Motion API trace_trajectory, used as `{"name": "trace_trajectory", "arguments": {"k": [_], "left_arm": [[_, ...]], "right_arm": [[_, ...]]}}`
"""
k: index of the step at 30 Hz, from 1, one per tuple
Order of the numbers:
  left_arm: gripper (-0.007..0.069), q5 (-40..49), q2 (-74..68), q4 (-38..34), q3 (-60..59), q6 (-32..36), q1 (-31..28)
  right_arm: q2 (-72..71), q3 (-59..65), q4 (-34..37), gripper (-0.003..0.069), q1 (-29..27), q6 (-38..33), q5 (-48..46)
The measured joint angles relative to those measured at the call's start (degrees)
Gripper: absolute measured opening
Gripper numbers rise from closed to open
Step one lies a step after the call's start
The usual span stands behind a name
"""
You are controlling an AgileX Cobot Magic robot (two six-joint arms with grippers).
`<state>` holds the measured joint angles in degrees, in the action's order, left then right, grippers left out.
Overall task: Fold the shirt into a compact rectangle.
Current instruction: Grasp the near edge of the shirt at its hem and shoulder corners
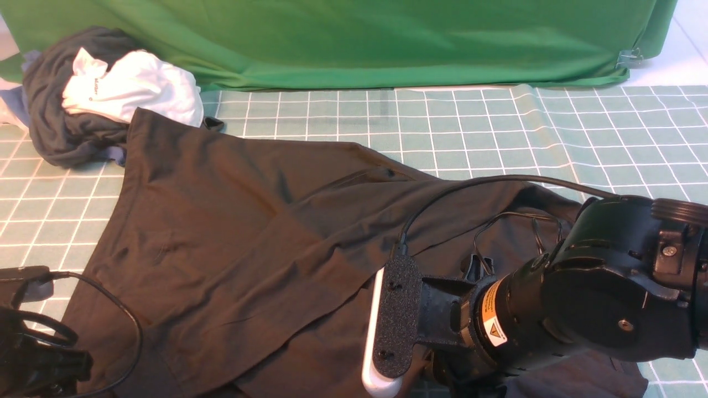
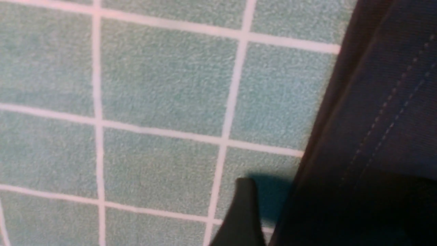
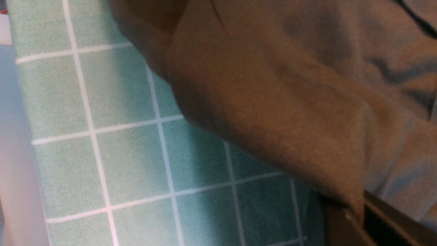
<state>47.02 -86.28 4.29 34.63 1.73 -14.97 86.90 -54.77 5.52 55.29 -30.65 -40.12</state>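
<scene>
Shirt [image 1: 232,221] lies spread over centre of mat [image 1: 498,127], diagonal flap across middle. Right gripper [image 3: 356,218] at near right: jaws pressed together, pinching shirt edge, cloth raised off mat, likely to carry fold over. Left gripper [image 1: 33,354] at near left: jaws look spread, finger [image 2: 242,212] on mat just beside hem, gripping nothing, likely free for regrip.

The right arm [image 1: 597,298] is hiding the near right part of the shirt [image 1: 232,232]; the front view's lower edge is cutting off the left arm [image 1: 33,354] and the shirt's near edge.
</scene>
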Motion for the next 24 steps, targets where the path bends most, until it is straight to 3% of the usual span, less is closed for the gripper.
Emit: {"name": "trace_trajectory", "arguments": {"k": [1,3,5,6,7,8,9,14,24], "left_arm": [[0.0537,0.00,0.00,-0.06,-0.07,0.19,0.00],[0.0386,0.00,-0.07,-2.00,-0.14,0.87,0.00],[0.0315,0.08,-0.17,-2.70,-0.18,1.29,0.00],[0.0190,0.55,-0.28,-3.32,-0.18,1.59,0.00],[0.0122,0.82,-0.28,-3.32,-0.18,1.70,0.07],[0.0111,0.92,-0.36,-3.26,-0.18,1.70,0.07],[0.0054,1.22,-0.36,-3.11,-0.10,1.70,0.07],[0.0008,5.61,0.64,-3.81,2.19,1.43,0.07],[0.0003,12.36,13.86,-8.72,10.86,1.20,0.07]], "right_arm": [[0.00,0.00,0.00,0.0033,0.00,0.00,0.01],[0.00,0.00,0.00,0.0033,0.00,-0.07,0.13],[0.00,0.00,0.00,0.0033,0.00,-0.07,0.13],[0.00,0.00,0.00,0.0033,0.00,-0.07,0.13],[0.00,0.00,0.00,0.0033,0.00,-0.07,0.18],[0.00,0.00,0.00,0.0033,0.00,-0.07,0.18],[0.00,0.00,0.00,0.0033,0.00,-0.07,0.23],[0.00,0.00,0.00,0.0033,0.00,-0.07,0.13],[0.00,-0.34,-0.77,0.0033,0.00,0.21,-0.99]]}}
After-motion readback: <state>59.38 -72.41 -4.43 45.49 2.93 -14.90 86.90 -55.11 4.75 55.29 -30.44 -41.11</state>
